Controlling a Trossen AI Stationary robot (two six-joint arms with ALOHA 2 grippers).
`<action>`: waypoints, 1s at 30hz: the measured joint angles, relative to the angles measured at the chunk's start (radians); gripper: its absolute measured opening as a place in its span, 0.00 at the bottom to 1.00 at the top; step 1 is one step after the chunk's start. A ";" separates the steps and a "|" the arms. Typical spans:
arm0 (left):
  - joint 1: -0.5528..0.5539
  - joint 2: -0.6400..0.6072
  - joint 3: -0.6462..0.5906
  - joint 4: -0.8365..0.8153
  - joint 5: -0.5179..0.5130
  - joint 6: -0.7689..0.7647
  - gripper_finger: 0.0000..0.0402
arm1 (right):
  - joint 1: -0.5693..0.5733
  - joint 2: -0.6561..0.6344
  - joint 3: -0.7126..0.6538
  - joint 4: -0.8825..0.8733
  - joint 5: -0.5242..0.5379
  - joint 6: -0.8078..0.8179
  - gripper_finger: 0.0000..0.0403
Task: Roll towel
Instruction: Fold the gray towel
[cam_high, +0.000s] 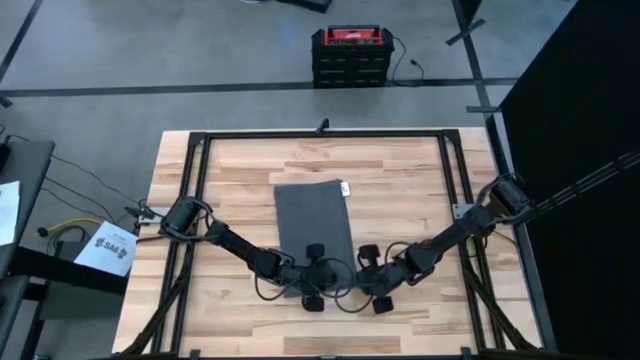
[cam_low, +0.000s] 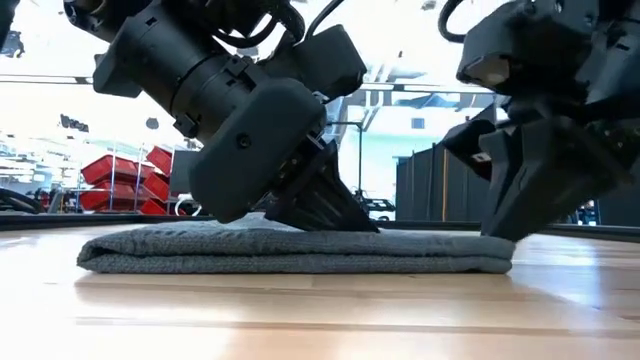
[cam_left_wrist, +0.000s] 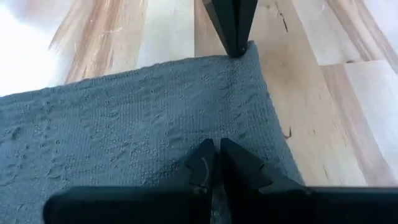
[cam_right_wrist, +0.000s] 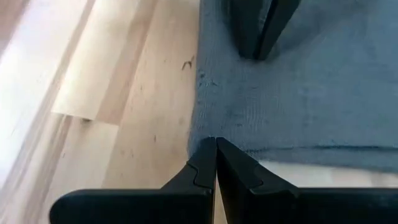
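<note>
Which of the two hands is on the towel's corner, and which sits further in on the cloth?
The right hand pinches the towel at its near corner; the left hand is shut further in on the cloth.

Paper sheet (cam_high: 107, 248) by table edge w/ print, prob. "SAG".

I count one towel (cam_high: 313, 220), dark grey, single piece, one white tag (cam_high: 345, 188) at its edge. Two arms in my high view, one tool each: left tool (cam_high: 313, 262), right tool (cam_high: 364, 258). Each tool: two fingers, both pairs pressed together. One wooden surface (cam_high: 400, 190). One black frame (cam_high: 325, 134) around it. Beyond far edge I see one red-topped black case (cam_high: 350, 55). Two sheets of paper (cam_high: 108, 248) off left side.
</note>
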 joint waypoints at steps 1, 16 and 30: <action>-0.002 0.000 0.000 0.009 0.000 0.004 0.04 | 0.000 -0.012 0.002 0.000 0.004 -0.017 0.00; -0.014 -0.011 0.000 0.032 0.000 0.041 0.04 | 0.013 0.056 0.007 0.072 0.000 0.006 0.00; -0.075 -0.084 0.000 -0.063 0.000 -0.038 0.04 | -0.131 -0.028 0.017 0.056 0.081 -0.198 0.00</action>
